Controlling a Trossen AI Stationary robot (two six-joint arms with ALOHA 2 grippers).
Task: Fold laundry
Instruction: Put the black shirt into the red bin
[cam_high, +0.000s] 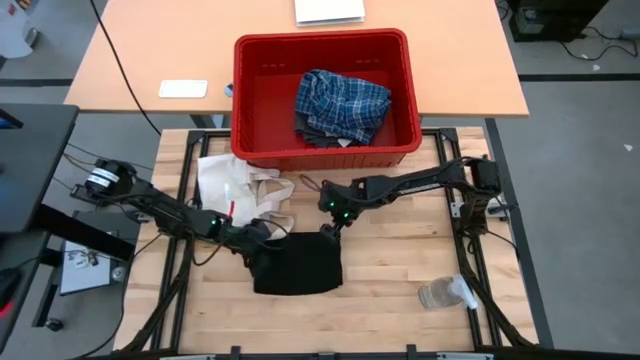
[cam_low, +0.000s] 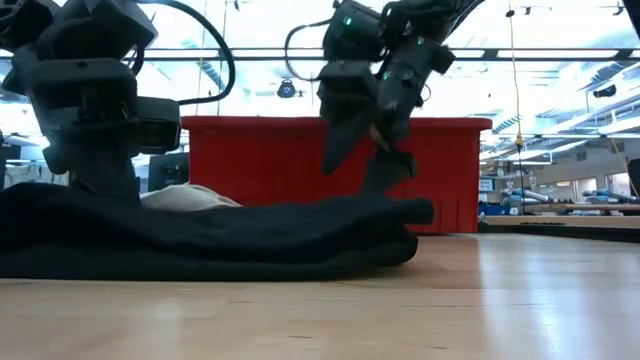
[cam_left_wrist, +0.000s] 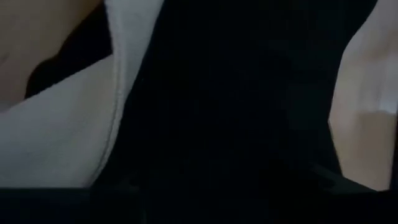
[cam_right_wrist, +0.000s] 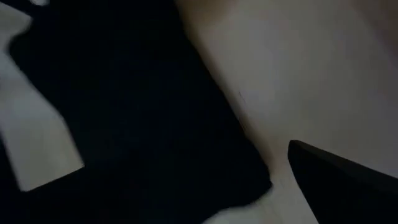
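The black garment (cam_high: 297, 266) lies folded flat on the wooden table, its folded edge facing the low view (cam_low: 230, 235). My left gripper (cam_high: 262, 232) is down at the garment's far left corner, and black cloth (cam_left_wrist: 236, 106) fills its wrist view. My right gripper (cam_high: 330, 231) hangs open over the far right corner (cam_right_wrist: 258, 177), fingers pointing down (cam_low: 362, 165). The blue-and-white plaid shirt (cam_high: 340, 102) lies crumpled inside the red bin (cam_high: 262, 60). My right gripper stands open above the garment's far right corner (cam_low: 405, 208), coming from above. One fingertip (cam_low: 388, 175) reaches down to the raised fold there. I cannot tell whether it touches the cloth.
A cream tote bag (cam_high: 232, 185) lies just beyond the garment, partly under my left arm. The red bin stands at the table's far edge. A clear plastic bottle (cam_high: 445, 293) lies near the right near corner. Bare wood (cam_high: 400, 250) shows right of the garment.
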